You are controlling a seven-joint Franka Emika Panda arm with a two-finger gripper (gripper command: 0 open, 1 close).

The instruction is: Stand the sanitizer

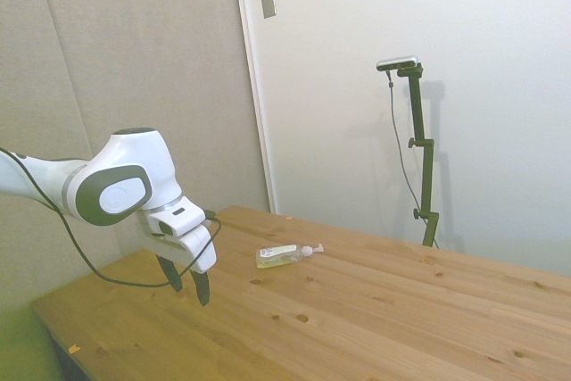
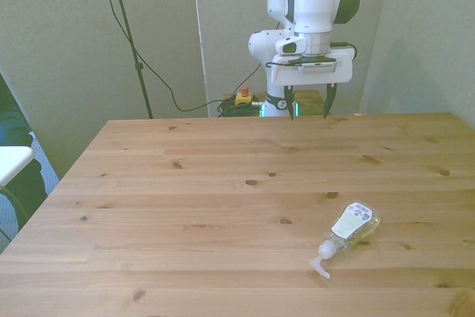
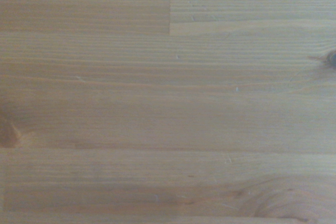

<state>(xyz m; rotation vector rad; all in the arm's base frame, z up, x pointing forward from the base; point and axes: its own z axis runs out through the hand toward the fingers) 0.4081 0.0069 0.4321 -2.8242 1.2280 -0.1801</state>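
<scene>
1. Gripper (image 2: 306,108) hangs with its two dark fingers spread apart and nothing between them, above the desk's (image 2: 223,206) far edge in the upper middle of the front view; in the side view it sits at the lower left of the frame (image 1: 190,285), just over the wood.
2. The sanitizer (image 2: 350,228) lies on its side in the lower right of the front view, near the desk's near edge, its white pump nozzle pointing toward the lower left of that frame. In the side view it lies at the frame's middle (image 1: 284,254), close to the desk's far edge, nozzle toward the right.
3. Bottle and gripper are well apart, with bare wood between them; the desk's broad planks around the bottle carry nothing else.
4. The desk's right edge is cut off by the frame in both the side and front views.
5. The wrist view shows only wood grain, a board joint and dark knots (image 3: 332,59), slightly soft in focus; the bottle does not appear in it.
6. A pale label on the bottle faces upward, but its print is too small to read.
7. A red-topped yellow button box (image 2: 243,96) sits behind the desk among cables, partly hidden.
</scene>
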